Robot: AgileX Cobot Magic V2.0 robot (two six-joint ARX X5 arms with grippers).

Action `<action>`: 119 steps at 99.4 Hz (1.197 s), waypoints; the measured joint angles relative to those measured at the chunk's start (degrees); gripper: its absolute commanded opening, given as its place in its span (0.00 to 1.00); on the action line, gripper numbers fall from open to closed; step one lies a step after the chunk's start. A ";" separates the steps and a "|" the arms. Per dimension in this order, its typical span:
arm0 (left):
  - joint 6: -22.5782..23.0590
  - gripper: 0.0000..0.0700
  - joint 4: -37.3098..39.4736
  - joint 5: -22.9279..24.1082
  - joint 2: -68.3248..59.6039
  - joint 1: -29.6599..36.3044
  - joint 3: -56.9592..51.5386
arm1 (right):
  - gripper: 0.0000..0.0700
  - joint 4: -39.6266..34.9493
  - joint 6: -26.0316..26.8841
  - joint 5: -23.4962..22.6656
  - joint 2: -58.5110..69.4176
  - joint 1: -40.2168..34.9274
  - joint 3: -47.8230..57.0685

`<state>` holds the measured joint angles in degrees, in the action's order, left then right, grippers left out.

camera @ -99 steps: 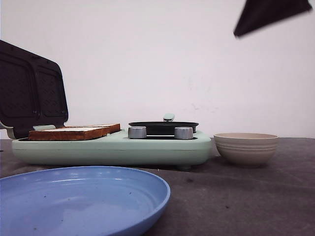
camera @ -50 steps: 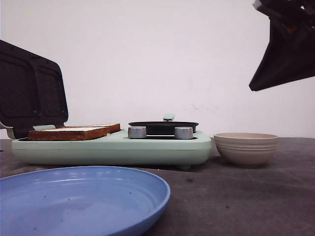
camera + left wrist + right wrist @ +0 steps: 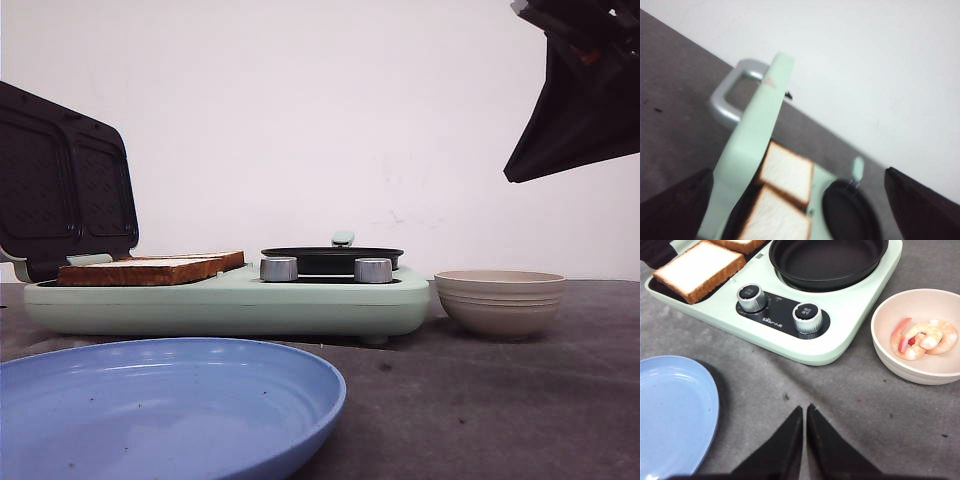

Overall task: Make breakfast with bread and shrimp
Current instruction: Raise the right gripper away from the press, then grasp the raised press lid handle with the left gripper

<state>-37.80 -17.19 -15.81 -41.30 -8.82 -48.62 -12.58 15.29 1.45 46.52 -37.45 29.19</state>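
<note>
Jaws of the right gripper [image 3: 804,432] are pressed together, tips meeting over bare dark grey counter [image 3: 865,415] and pinching nothing, raised well above it in the front view [image 3: 585,95]. Left-side jaws show only as two dark shapes at the wrist view's lower corners, spread wide apart with nothing between them [image 3: 790,210]. Open counter lies between the round blue plate [image 3: 670,410], the mint-green breakfast maker [image 3: 850,300] and the beige round bowl [image 3: 920,340], right under the right jaws. Curled orange-pink shrimp [image 3: 922,337] sit inside the bowl, near those jaws but apart from them. Two square bread slices [image 3: 782,190] lie side by side on the maker's grill plate, beside the black round pan [image 3: 827,257]; the maker's lid [image 3: 752,140] stands open, below the spread left jaws.
</note>
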 measured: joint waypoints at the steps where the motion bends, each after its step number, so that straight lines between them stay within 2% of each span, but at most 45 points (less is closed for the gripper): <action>1: -0.52 0.90 0.31 -0.37 -0.26 -0.35 0.00 | 0.00 0.00 0.00 -0.02 0.00 0.00 0.00; 13: -5.25 0.90 2.51 -4.17 -3.85 -4.22 -0.02 | 0.00 0.00 0.00 -0.15 0.00 0.00 0.00; 26: -8.44 0.90 5.20 -6.91 -7.23 -7.67 -0.02 | 0.00 0.00 0.00 -0.39 0.00 0.00 0.00; 42: -11.91 0.90 11.65 -9.44 -11.87 -8.63 -0.02 | 0.00 0.00 0.00 -0.39 0.00 0.00 0.00; 62: -17.05 0.90 16.96 -10.27 -18.40 -8.63 -0.02 | 0.00 0.00 0.02 -1.40 0.00 0.00 0.00; 96: -20.85 0.90 24.94 -10.97 -27.02 -8.63 -0.02 | 0.00 0.00 0.02 -1.42 0.00 0.00 0.00; 119: -25.42 0.90 29.64 -11.65 -32.13 -8.63 -0.02 | 0.00 0.00 0.02 -1.42 0.00 0.00 0.00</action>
<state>-63.22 12.45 -27.46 -73.43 -17.45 -48.64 -12.58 15.31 0.03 46.52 -37.45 29.19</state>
